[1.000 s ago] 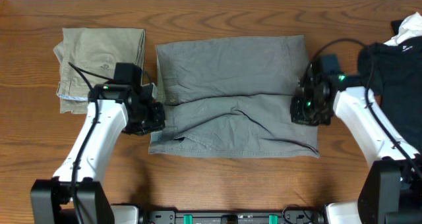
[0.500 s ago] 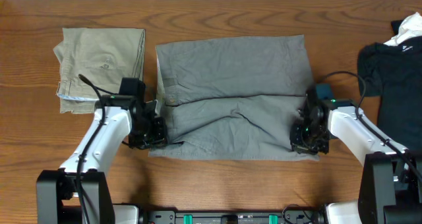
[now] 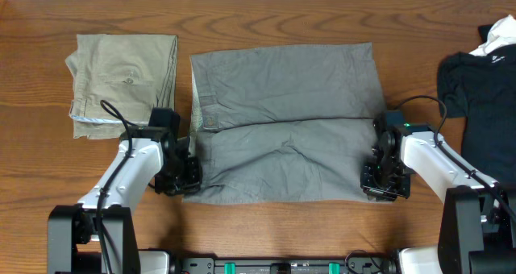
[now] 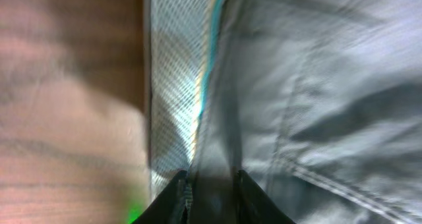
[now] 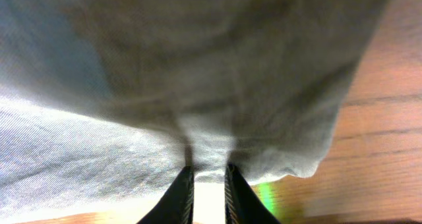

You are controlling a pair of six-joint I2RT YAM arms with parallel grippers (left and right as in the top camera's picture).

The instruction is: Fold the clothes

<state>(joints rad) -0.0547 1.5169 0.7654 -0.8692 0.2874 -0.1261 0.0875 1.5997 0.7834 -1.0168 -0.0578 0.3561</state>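
Note:
The grey clothes [image 3: 286, 121] lie spread in the middle of the table, with a crease line across the middle. My left gripper [image 3: 187, 177] is at their near left corner, partly open at the fabric edge. In the left wrist view the grey cloth [image 4: 316, 85] runs down between the fingers of the gripper [image 4: 211, 181]. My right gripper [image 3: 379, 181] is at the near right corner. In the right wrist view the gripper [image 5: 210, 171] has a fold of the cloth [image 5: 217, 66] at its parted fingertips.
Folded khaki trousers [image 3: 122, 76] lie at the left, close to my left arm. A black garment with a white label [image 3: 484, 89] lies at the right edge. Bare wooden table [image 3: 274, 226] runs along the near side.
Both grippers have moved toward the near edge of the table, pulling the near half of the clothes with them. The wrinkles there have flattened out.

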